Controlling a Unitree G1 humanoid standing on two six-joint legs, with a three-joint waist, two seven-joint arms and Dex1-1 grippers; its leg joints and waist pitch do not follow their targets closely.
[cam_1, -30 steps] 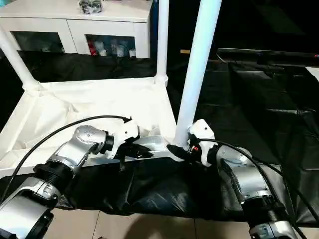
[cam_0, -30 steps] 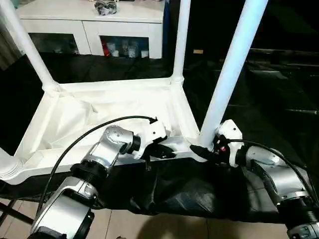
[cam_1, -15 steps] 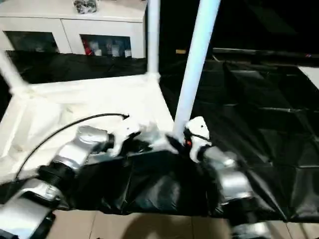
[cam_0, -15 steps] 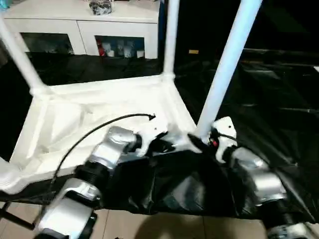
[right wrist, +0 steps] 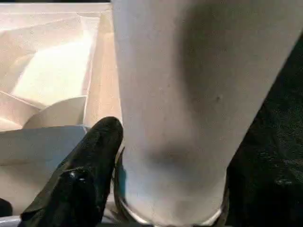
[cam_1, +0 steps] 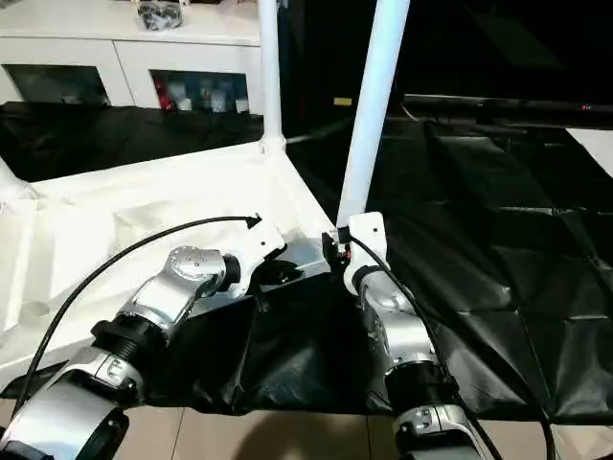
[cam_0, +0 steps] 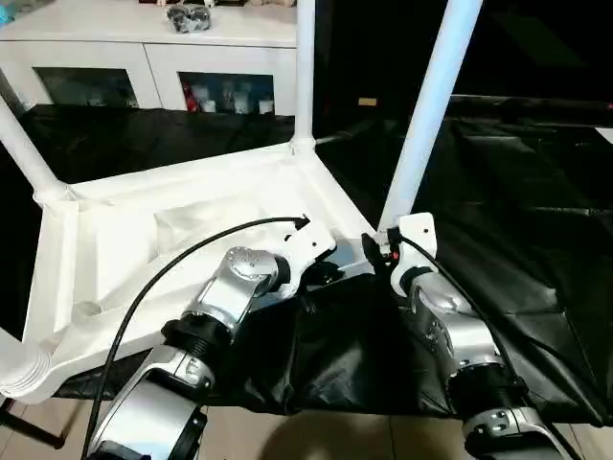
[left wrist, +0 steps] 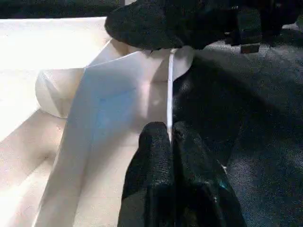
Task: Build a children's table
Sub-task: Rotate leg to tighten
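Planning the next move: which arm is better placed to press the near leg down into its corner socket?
Right. The right gripper is at the base of the near leg, a finger against it. The left gripper is pinching the table's near rim, steadying it.

Upturned children's table (cam_0: 144,249), 4 legs up, on black sheet (cam_0: 517,220).

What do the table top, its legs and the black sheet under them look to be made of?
Table top: likely moulded plastic, smooth white with thin ribs and a thin rim. Leg by the right gripper: a smooth, faintly glossy tapered white tube, probably plastic. Black sheet: thin plastic film or coated cloth, judging by its creases and sheen.
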